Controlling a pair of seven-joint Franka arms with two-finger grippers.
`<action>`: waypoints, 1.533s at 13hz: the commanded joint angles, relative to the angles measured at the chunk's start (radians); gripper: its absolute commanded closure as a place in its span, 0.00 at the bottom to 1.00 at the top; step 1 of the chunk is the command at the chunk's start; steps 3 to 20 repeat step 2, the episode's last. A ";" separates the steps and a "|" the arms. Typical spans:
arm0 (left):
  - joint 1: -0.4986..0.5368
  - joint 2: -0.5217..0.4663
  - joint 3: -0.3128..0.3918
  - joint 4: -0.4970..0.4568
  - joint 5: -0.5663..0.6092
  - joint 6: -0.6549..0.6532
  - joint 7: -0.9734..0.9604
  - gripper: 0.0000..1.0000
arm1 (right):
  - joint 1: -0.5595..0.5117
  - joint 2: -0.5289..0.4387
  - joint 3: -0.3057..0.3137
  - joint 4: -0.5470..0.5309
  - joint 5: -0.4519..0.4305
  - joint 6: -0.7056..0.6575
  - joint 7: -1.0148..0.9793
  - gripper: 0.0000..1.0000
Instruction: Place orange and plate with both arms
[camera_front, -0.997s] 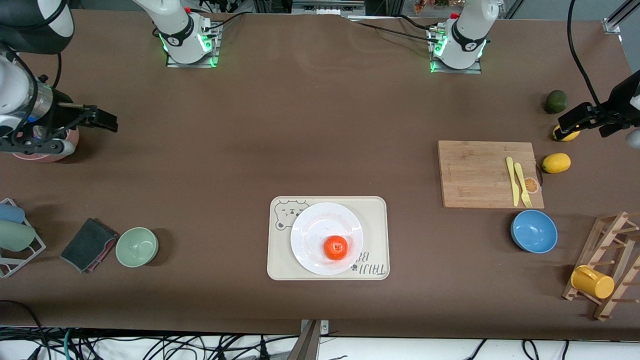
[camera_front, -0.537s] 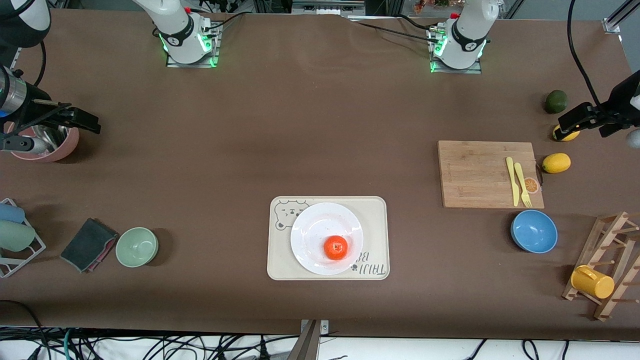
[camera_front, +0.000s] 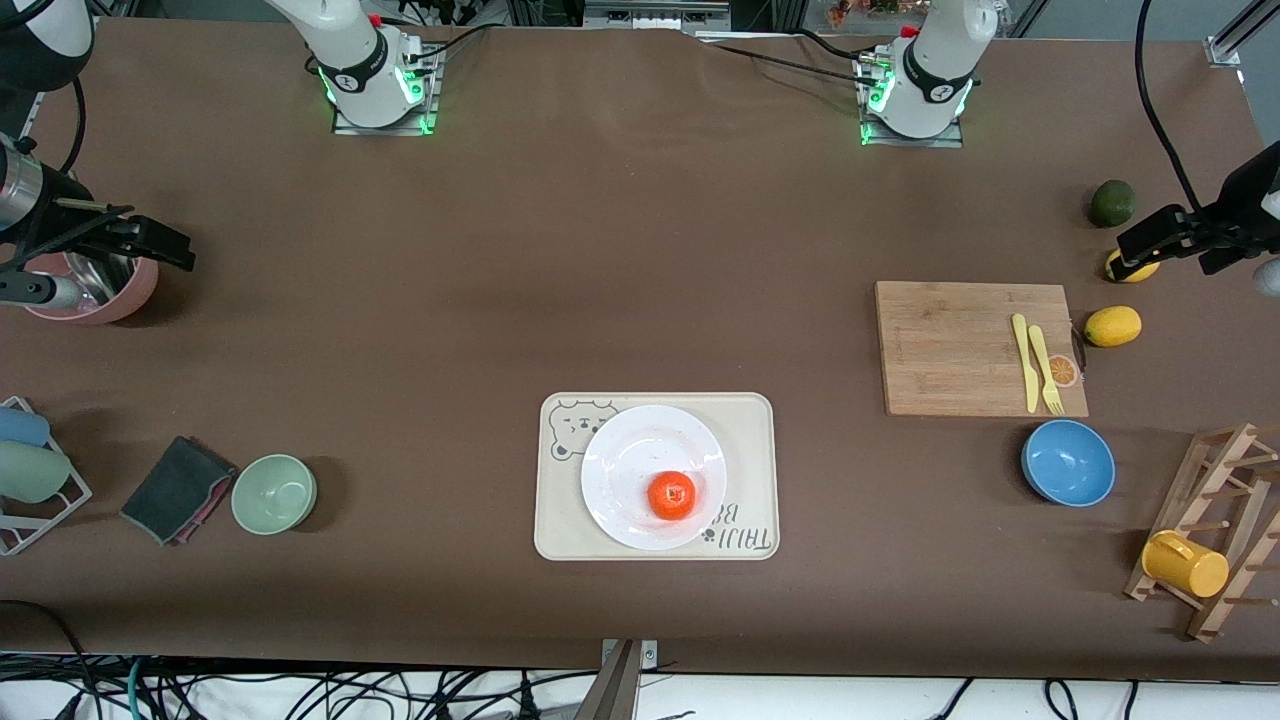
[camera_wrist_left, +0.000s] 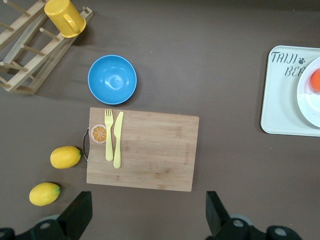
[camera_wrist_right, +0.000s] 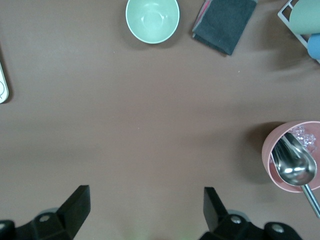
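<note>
The orange (camera_front: 671, 495) rests on the white plate (camera_front: 625, 450), on the part of the plate nearest the front camera. The plate sits on a cream bear-print tray (camera_front: 752, 425) in the middle of the table. The left wrist view catches the orange (camera_wrist_left: 316, 80), the plate (camera_wrist_left: 309, 102) and the tray (camera_wrist_left: 280, 95) at its edge. My left gripper (camera_front: 1140, 245) hangs open and empty over a lemon at the left arm's end; its fingers (camera_wrist_left: 80, 212) frame bare table. My right gripper (camera_front: 160, 243) is open and empty beside the pink bowl, with its own view showing the gripper (camera_wrist_right: 145, 207) over bare table.
A wooden cutting board (camera_front: 960, 345) carries a yellow knife and fork. Lemons (camera_front: 1112, 326), a dark green fruit (camera_front: 1111, 203), a blue bowl (camera_front: 1068, 462) and a rack with a yellow mug (camera_front: 1184, 563) stand around it. At the right arm's end are a pink bowl (camera_front: 100, 300), green bowl (camera_front: 274, 493) and dark cloth (camera_front: 178, 489).
My right arm has drawn back toward its end of the table and uncovered the pink bowl. The left arm, orange and plate have not moved.
</note>
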 joint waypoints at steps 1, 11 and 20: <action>0.000 0.011 -0.001 0.026 0.027 -0.007 0.006 0.00 | 0.000 0.019 0.002 0.042 0.015 -0.023 0.006 0.00; 0.000 0.011 -0.001 0.026 0.029 -0.007 0.006 0.00 | 0.000 0.019 0.002 0.040 0.015 -0.025 0.006 0.00; 0.000 0.011 -0.001 0.026 0.029 -0.007 0.006 0.00 | 0.000 0.019 0.002 0.040 0.015 -0.025 0.006 0.00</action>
